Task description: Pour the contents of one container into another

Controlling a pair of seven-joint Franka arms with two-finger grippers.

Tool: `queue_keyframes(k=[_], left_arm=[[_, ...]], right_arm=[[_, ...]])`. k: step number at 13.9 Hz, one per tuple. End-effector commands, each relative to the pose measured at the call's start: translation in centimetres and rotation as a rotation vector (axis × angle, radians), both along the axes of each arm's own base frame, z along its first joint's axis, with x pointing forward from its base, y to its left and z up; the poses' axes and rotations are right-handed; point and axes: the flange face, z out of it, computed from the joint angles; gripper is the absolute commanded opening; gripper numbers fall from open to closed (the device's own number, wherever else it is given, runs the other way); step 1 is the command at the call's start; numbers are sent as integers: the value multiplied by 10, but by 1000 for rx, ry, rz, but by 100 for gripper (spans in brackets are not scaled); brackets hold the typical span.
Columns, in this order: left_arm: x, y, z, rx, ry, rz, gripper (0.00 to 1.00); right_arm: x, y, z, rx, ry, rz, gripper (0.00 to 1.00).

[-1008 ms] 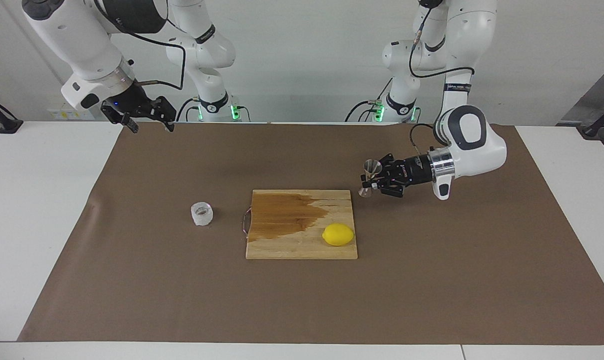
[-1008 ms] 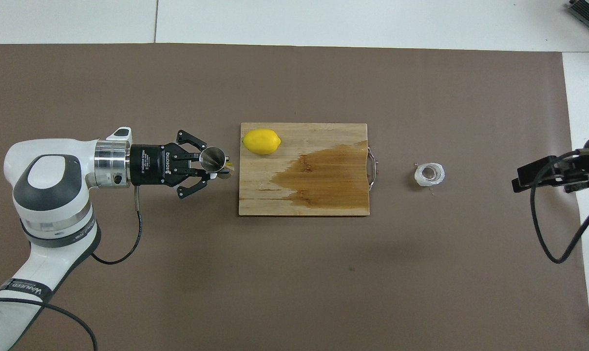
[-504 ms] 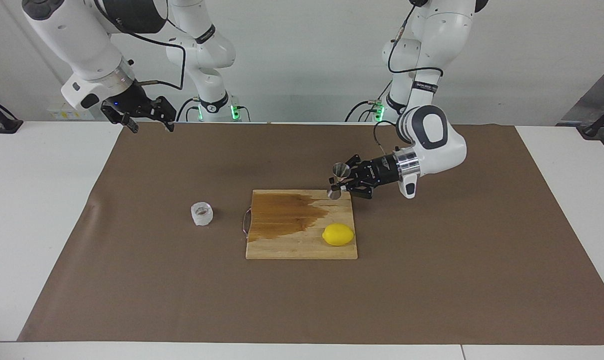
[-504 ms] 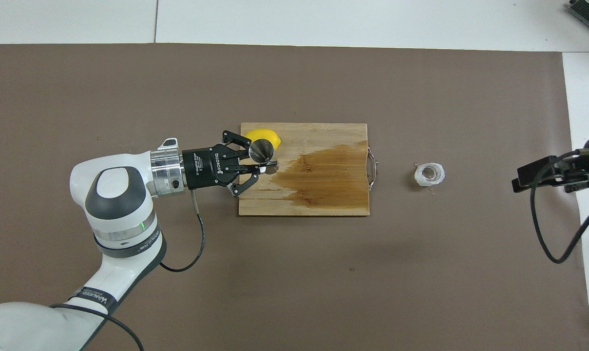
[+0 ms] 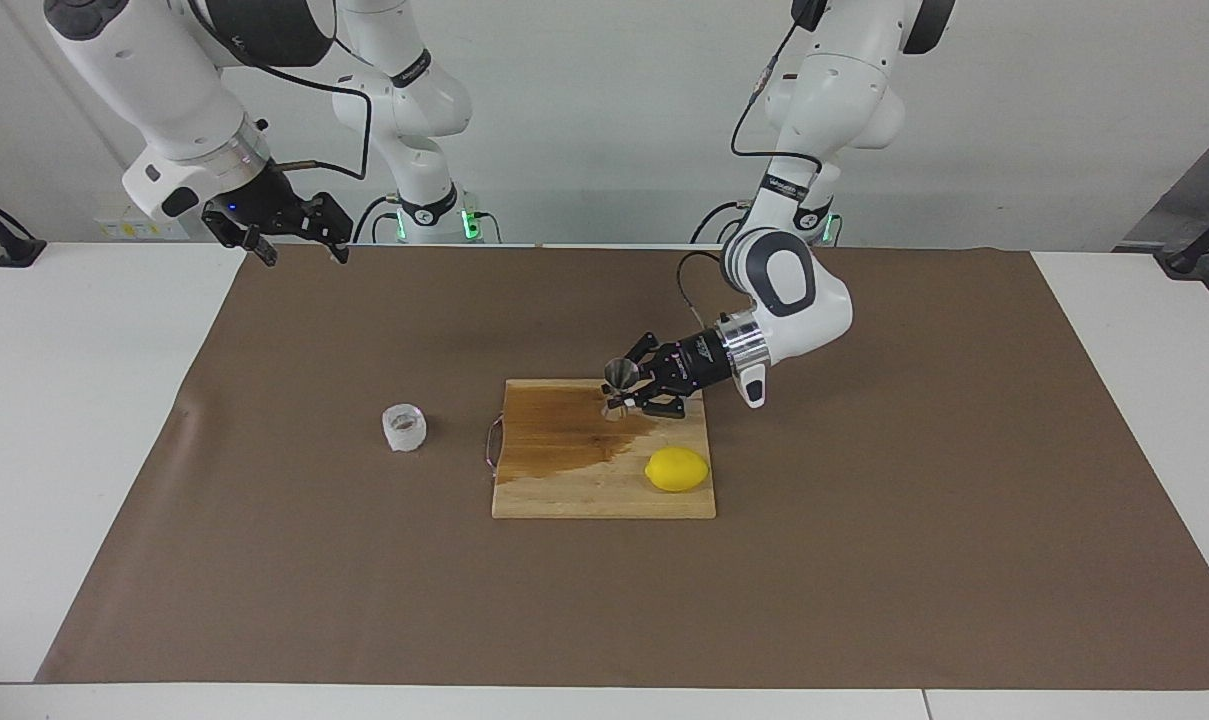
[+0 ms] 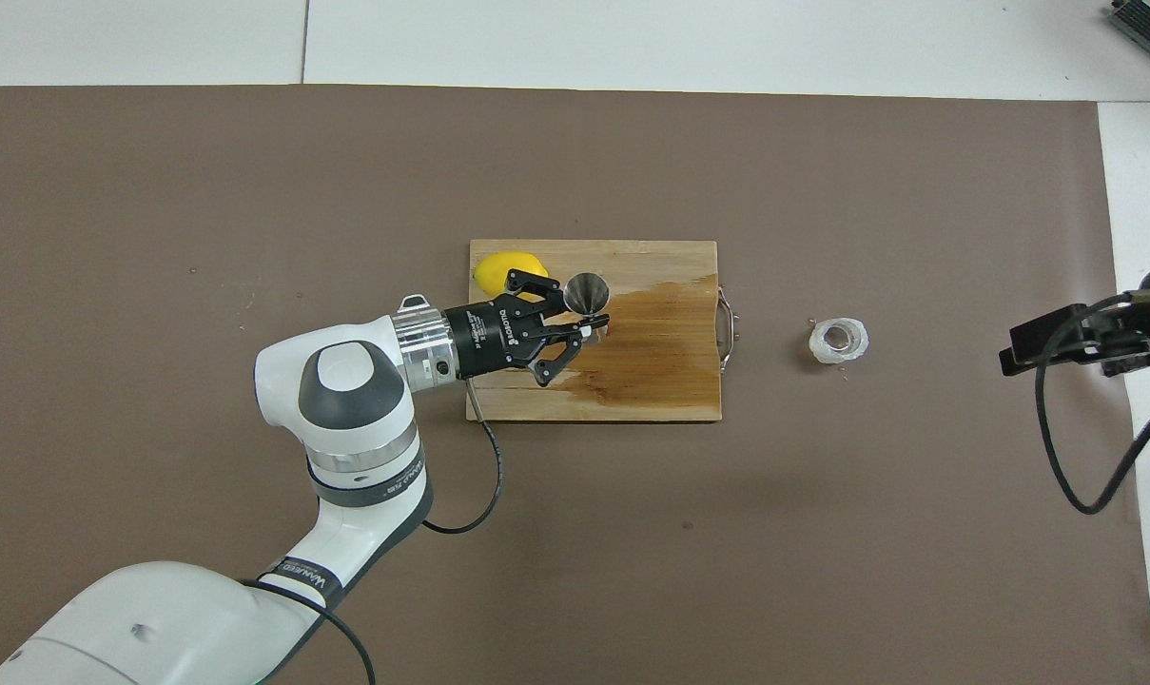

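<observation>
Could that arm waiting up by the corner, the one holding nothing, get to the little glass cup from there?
Probably yes. The right gripper hangs open, and only bare brown paper lies around the glass cup. The left gripper, shut on the jigger, is over the cutting board, out of its path.

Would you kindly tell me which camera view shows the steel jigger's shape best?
The facing view: the jigger appears slantwise from above, upright, both cones visible, shut in the left gripper over the cutting board. The overhead view shows mainly its round open mouth.

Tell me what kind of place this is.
Probably a robotics lab staged as a kitchen or bar counter: brown paper covers a white table, with a cutting board, a lemon, and a steel jigger held by the left gripper.
</observation>
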Motion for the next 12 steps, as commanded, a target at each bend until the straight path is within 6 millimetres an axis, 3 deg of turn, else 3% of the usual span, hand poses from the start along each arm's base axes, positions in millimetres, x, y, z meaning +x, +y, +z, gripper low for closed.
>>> queue_keyframes(k=[1, 4, 7, 12], left_arm=[[9, -2, -4, -8, 3, 56, 0], [2, -14, -32, 23, -101, 19, 0], [-9, -27, -38, 32, -167, 3, 0], [-11, -27, -53, 35, -175, 16, 0]], right_arm=[[0, -3, 3, -3, 7, 11, 100], [0, -3, 3, -3, 7, 11, 100], [0, -3, 3, -3, 7, 11, 100], [0, -3, 3, -3, 7, 11, 100]])
